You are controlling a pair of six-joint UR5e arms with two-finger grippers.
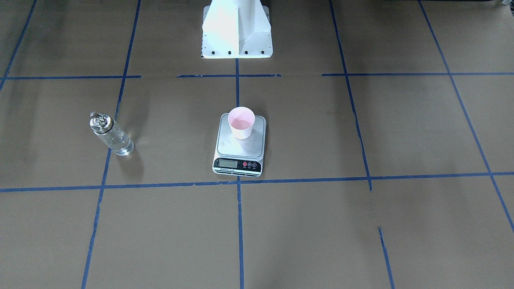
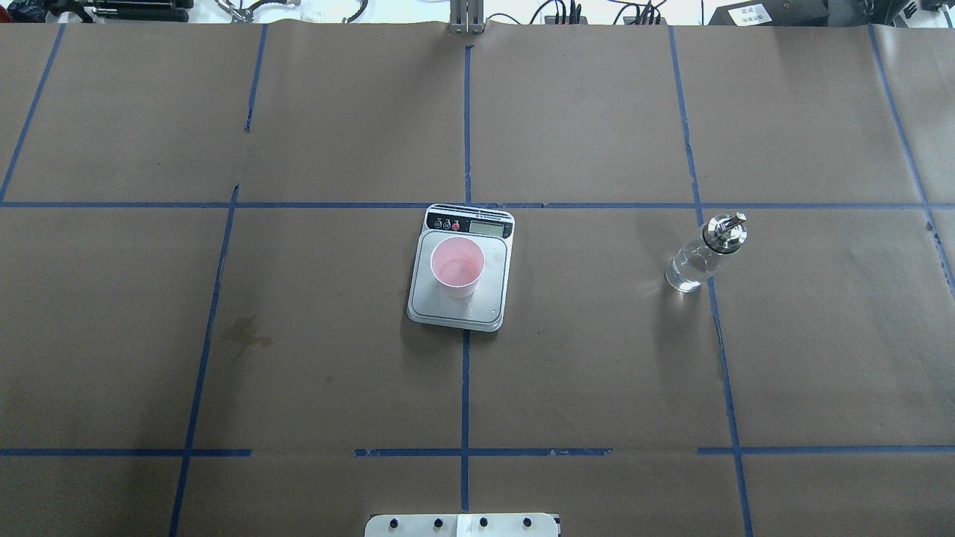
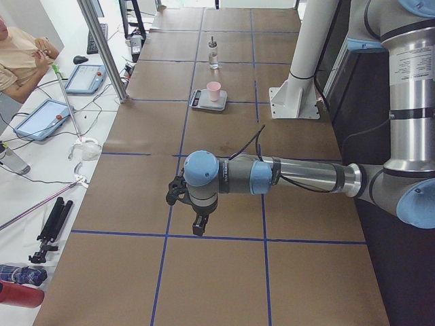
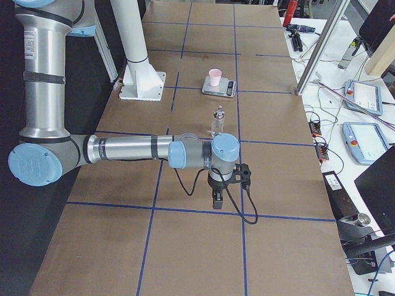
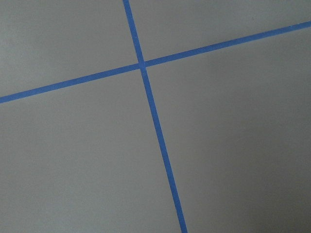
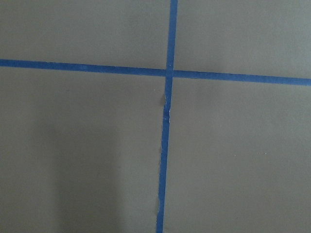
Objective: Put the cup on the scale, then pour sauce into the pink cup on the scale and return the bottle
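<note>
Cup (image 2: pixel 456 267) upright on the scale (image 2: pixel 489 306) platform, centre of the overhead frame (a liquid line shows inside). Bottle (image 2: pixel 697 257) stands centre right on the table (image 2: pixel 298 335), well apart from the scale, some clear sauce (image 2: pixel 685 273) in it. Left gripper (image 3: pixel 198 224) and right gripper (image 4: pixel 216 200) hang above the table, holding nothing; whether their fingers are spread cannot be told.

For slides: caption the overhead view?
Pink cup on the scale; bottle standing apart on the robot's right.
</note>
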